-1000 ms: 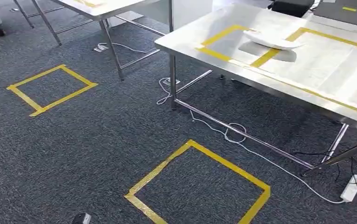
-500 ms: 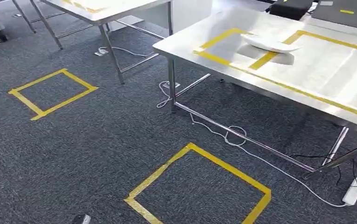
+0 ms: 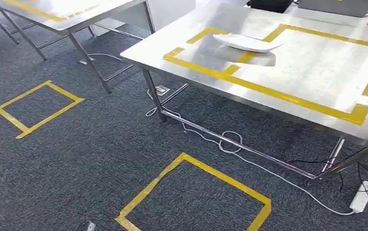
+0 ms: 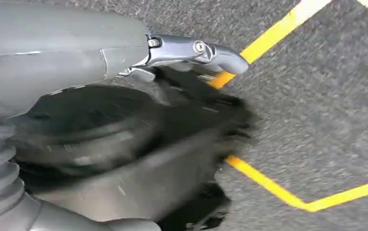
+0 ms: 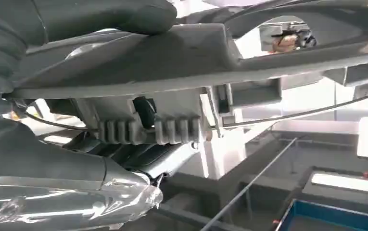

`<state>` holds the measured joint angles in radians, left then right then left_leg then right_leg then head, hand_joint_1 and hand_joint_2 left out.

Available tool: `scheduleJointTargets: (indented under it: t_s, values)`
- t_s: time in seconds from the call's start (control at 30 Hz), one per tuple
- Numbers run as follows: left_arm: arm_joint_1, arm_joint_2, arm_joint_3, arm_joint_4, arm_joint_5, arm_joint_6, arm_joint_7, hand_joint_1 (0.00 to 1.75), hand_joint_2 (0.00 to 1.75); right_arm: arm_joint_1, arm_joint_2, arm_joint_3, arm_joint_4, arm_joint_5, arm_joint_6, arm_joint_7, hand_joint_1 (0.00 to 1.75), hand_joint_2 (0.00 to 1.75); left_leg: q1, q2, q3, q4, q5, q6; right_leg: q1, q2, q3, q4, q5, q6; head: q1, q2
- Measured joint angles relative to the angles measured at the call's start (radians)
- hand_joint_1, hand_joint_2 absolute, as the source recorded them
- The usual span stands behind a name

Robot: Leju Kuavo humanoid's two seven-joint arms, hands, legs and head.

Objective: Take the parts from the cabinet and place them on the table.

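Note:
A white curved part (image 3: 247,43) lies on the steel table (image 3: 316,77), across a yellow tape line at its far side. In the right wrist view my right hand (image 5: 76,19) grips a long grey moulded part (image 5: 196,53) with ribbed clips on its underside; the thumb lies over its top edge. Over the carpet in the left wrist view hangs my left hand (image 4: 124,53), its thumb stretched out. The dark fingers are blurred, and I cannot tell whether they hold anything.
A yellow taped square (image 3: 220,175) marks the carpet in front of the table, and another taped square (image 3: 8,118) lies to the left. White cables (image 3: 230,142) and a power strip (image 3: 361,197) lie under the table. A second steel table (image 3: 52,9) stands at the back left.
The whole picture has shifted: the camera has moved, and the table now sits further left and fills more of the view. The white part has not moved on the table.

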<state>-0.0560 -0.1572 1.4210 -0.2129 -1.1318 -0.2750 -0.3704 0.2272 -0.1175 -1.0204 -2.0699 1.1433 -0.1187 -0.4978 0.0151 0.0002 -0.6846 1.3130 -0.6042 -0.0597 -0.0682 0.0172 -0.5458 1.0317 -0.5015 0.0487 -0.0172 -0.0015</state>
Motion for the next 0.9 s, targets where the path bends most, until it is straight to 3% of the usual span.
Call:
scheduleJointTargets:
  t_s: [0.03,0.07,0.1,0.13,0.17,0.2,0.23,0.27,0.3,0.33,0.37,0.4,0.43,0.47,0.5,0.57,0.6,0.63,0.67,0.7,0.73,0.77,0.8,0.83,0.87,0.9]
  values:
    - [0.005,0.000,0.000,0.000,0.000,0.001,0.001,0.00,1.75,0.000,0.000,0.002,0.001,0.003,-0.003,0.004,1.75,1.75,-0.008,0.000,-0.031,-0.003,-0.051,0.008,0.002,0.003,0.029,-0.012,-0.013,-0.002,-0.001,0.000]
    - [0.008,0.001,0.000,0.000,0.000,0.001,0.000,0.00,1.75,0.001,0.000,0.004,0.002,0.003,-0.004,0.008,1.75,1.75,-0.019,0.000,-0.054,-0.023,-0.082,0.021,0.005,0.006,0.061,-0.025,-0.028,-0.003,-0.001,0.000]
    - [0.009,0.002,0.000,0.000,0.000,0.001,0.000,0.00,1.75,0.002,0.000,0.008,0.004,0.002,-0.006,0.013,1.75,1.75,-0.030,0.000,-0.060,-0.061,-0.085,0.032,0.006,0.007,0.086,-0.036,-0.040,-0.004,-0.001,0.000]
    - [0.012,0.002,0.000,0.000,-0.002,0.001,0.000,0.00,1.75,0.003,0.000,0.015,0.008,0.000,-0.011,0.019,1.75,1.75,-0.043,-0.001,-0.059,-0.126,-0.044,0.049,0.008,0.008,0.116,-0.051,-0.054,-0.005,-0.001,0.000]
    - [0.016,0.004,0.000,0.000,-0.002,0.001,0.000,0.00,1.75,0.003,0.000,0.023,0.011,-0.002,-0.018,0.026,1.75,1.75,-0.060,-0.002,-0.054,-0.210,0.080,0.074,0.011,0.009,0.147,-0.069,-0.067,-0.005,-0.004,0.000]
    - [0.020,0.008,0.000,0.000,-0.002,0.002,0.000,0.00,1.75,0.004,0.001,0.029,0.013,-0.003,-0.024,0.029,1.75,1.75,-0.073,-0.003,-0.049,-0.289,0.248,0.098,0.008,0.011,0.163,-0.085,-0.074,-0.006,-0.005,0.000]
    - [0.023,0.012,0.000,0.000,-0.002,0.003,0.000,0.00,1.75,0.004,0.002,0.039,0.018,-0.003,-0.030,0.030,1.75,1.75,-0.087,-0.009,-0.040,-0.367,0.327,0.103,0.016,0.024,0.183,-0.100,-0.082,0.003,-0.009,0.000]
    - [0.027,0.011,0.000,0.000,-0.003,0.003,0.000,0.00,1.75,0.003,0.002,0.047,0.019,-0.002,-0.035,0.036,1.75,1.75,-0.088,-0.021,-0.024,-0.399,0.314,0.107,0.026,0.026,0.202,-0.122,-0.102,0.001,-0.014,0.000]
    - [0.027,0.009,0.000,0.000,-0.003,0.005,0.000,0.00,1.75,0.009,0.002,0.053,0.019,-0.001,-0.036,0.040,1.75,1.75,-0.073,-0.022,-0.008,-0.404,0.299,0.095,0.034,0.030,0.236,-0.109,-0.078,0.002,-0.015,0.000]
    - [0.022,0.007,-0.001,0.000,-0.003,0.006,0.000,0.00,1.75,0.011,-0.002,0.055,0.019,-0.002,-0.038,0.043,1.75,1.75,-0.071,-0.018,0.013,-0.404,0.290,0.092,0.039,0.030,0.227,-0.080,-0.052,0.001,-0.014,0.000]
    - [0.018,0.006,-0.001,0.000,-0.003,0.006,0.000,0.00,1.75,0.010,-0.003,0.058,0.020,-0.001,-0.039,0.045,1.75,1.75,-0.067,-0.019,0.036,-0.406,0.293,0.097,0.039,0.020,0.199,-0.014,-0.034,0.004,-0.012,0.000]
    - [0.014,0.002,-0.001,0.000,-0.004,0.006,0.000,0.00,1.75,0.007,-0.003,0.063,0.020,-0.002,-0.046,0.045,1.75,1.75,-0.069,-0.019,0.056,-0.405,0.275,0.100,0.040,0.002,0.156,0.074,-0.015,0.002,-0.008,0.000]
    - [0.011,-0.001,-0.001,0.000,-0.006,0.006,0.000,0.00,1.75,0.006,-0.003,0.069,0.020,-0.002,-0.050,0.045,1.75,1.75,-0.069,-0.018,0.077,-0.405,0.255,0.104,0.046,-0.007,0.096,0.161,-0.028,-0.001,-0.008,0.000]
    - [0.011,-0.001,-0.001,0.000,-0.007,0.005,0.000,0.00,1.75,0.009,-0.003,0.072,0.020,-0.005,-0.051,0.047,1.75,1.75,-0.070,-0.016,0.099,-0.405,0.235,0.107,0.052,-0.008,0.047,0.212,-0.072,-0.003,-0.010,0.000]
    - [0.012,-0.003,-0.001,0.000,-0.007,0.006,0.000,0.00,1.75,0.015,-0.003,0.074,0.020,-0.009,-0.054,0.053,1.75,1.75,-0.070,-0.016,0.124,-0.405,0.214,0.111,0.059,-0.008,0.004,0.234,-0.141,-0.004,-0.007,0.000]
    - [0.015,-0.002,-0.001,0.000,-0.007,0.006,0.000,0.00,1.75,0.024,-0.003,0.079,0.023,-0.018,-0.057,0.063,1.75,1.75,-0.073,-0.019,0.185,-0.405,0.167,0.116,0.063,-0.007,-0.057,0.214,-0.256,-0.007,-0.003,0.000]
    - [0.016,-0.002,-0.001,0.000,-0.007,0.006,-0.006,0.00,1.75,0.026,-0.003,0.082,0.026,-0.024,-0.061,0.068,1.75,1.75,-0.075,-0.021,0.219,-0.406,0.142,0.117,0.063,-0.007,-0.080,0.184,-0.269,-0.008,-0.002,0.000]
    - [0.018,-0.001,-0.001,0.000,-0.006,0.006,-0.010,0.00,1.75,0.030,-0.003,0.086,0.027,-0.029,-0.066,0.073,1.75,1.75,-0.077,-0.022,0.257,-0.406,0.114,0.117,0.063,-0.007,-0.101,0.136,-0.231,-0.009,-0.003,0.000]
    - [0.020,0.000,-0.001,0.000,-0.006,0.006,-0.013,0.00,1.75,0.035,-0.003,0.090,0.029,-0.032,-0.069,0.075,1.75,1.75,-0.077,-0.023,0.293,-0.406,0.084,0.118,0.060,-0.009,-0.122,0.071,-0.103,-0.008,0.001,0.000]
    - [0.026,0.002,-0.001,0.000,-0.004,0.006,-0.012,0.00,1.75,0.039,-0.003,0.093,0.032,-0.034,-0.071,0.076,1.75,1.75,-0.079,-0.021,0.303,-0.408,0.059,0.116,0.057,-0.018,-0.146,0.018,0.087,-0.002,0.004,0.000]
    - [0.027,0.003,-0.001,0.000,-0.003,0.006,-0.013,0.00,1.75,0.040,-0.002,0.095,0.036,-0.035,-0.074,0.077,1.75,1.75,-0.083,-0.023,0.325,-0.390,0.034,0.115,0.063,-0.033,-0.154,-0.007,0.159,-0.017,0.004,0.000]
    - [0.024,0.003,-0.001,0.000,-0.003,0.006,-0.012,0.00,1.75,0.038,-0.003,0.100,0.038,-0.034,-0.074,0.079,1.75,1.75,-0.080,-0.022,0.328,-0.410,0.019,0.112,0.072,-0.022,-0.141,0.003,0.137,-0.025,0.001,-0.002]
    - [0.019,0.004,-0.001,0.000,-0.003,0.006,-0.015,0.00,1.75,0.043,-0.005,0.101,0.035,-0.034,-0.074,0.079,1.75,1.75,-0.078,-0.020,0.347,-0.411,0.017,0.107,0.070,-0.016,-0.137,0.001,0.124,-0.030,-0.003,0.000]
    - [0.012,0.000,-0.002,0.000,-0.002,0.006,-0.015,0.00,1.75,0.045,-0.013,0.101,0.035,-0.034,-0.074,0.079,1.75,1.75,-0.076,-0.018,0.336,-0.383,0.034,0.107,0.070,-0.016,-0.129,0.000,0.107,-0.033,-0.001,-0.001]
    - [0.002,0.005,-0.002,0.000,-0.002,0.006,-0.015,0.00,1.75,0.046,-0.012,0.103,0.035,-0.034,-0.074,0.079,1.75,1.75,-0.079,-0.018,0.295,-0.302,0.068,0.101,0.061,-0.014,-0.104,-0.003,0.094,-0.037,-0.004,0.002]
    - [-0.001,-0.003,-0.002,0.000,-0.002,0.005,-0.016,0.00,1.75,0.043,-0.013,0.102,0.034,-0.035,-0.077,0.079,1.75,1.75,-0.078,-0.014,0.230,-0.189,0.119,0.083,0.059,-0.015,-0.078,-0.009,0.076,-0.040,-0.008,-0.001]
